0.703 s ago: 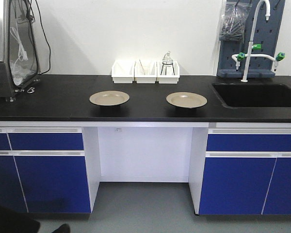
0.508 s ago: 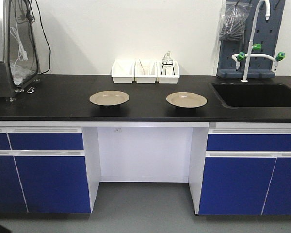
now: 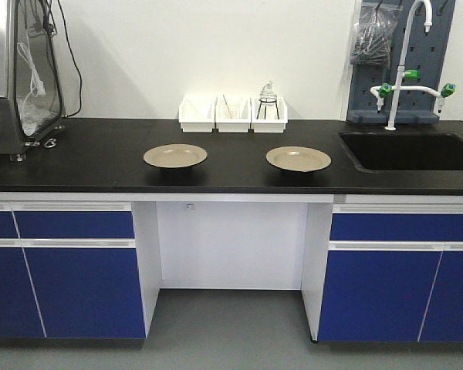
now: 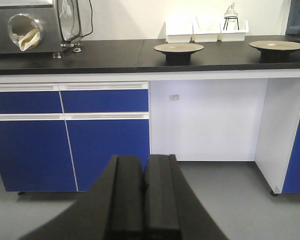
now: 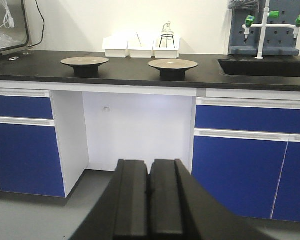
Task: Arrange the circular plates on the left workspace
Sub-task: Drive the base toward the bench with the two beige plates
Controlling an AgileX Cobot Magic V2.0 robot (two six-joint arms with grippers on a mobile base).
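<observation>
Two tan round plates sit on the black countertop [image 3: 92, 158]. The left plate [image 3: 175, 156] is near the counter's middle, and the right plate [image 3: 298, 159] is closer to the sink. Both also show in the left wrist view, the left plate [image 4: 178, 48] and the right plate [image 4: 277, 45], and in the right wrist view, the left plate [image 5: 84, 61] and the right plate [image 5: 173, 64]. My left gripper [image 4: 142, 159] is shut and empty, low, well in front of the cabinets. My right gripper [image 5: 150, 163] is shut and empty, likewise low and far from the counter.
Three white bins [image 3: 232, 114] stand at the back wall, one holding a glass flask on a stand [image 3: 268, 100]. A recessed sink [image 3: 409, 150] with a white faucet [image 3: 401, 69] is at the right. A metal machine [image 3: 19, 73] stands at the far left. Blue cabinets [image 3: 77, 270] flank a knee recess.
The whole scene has shifted slightly right in the front view. A dark shape at the lower left of the earliest frame is gone. The plates have not moved on the counter.
</observation>
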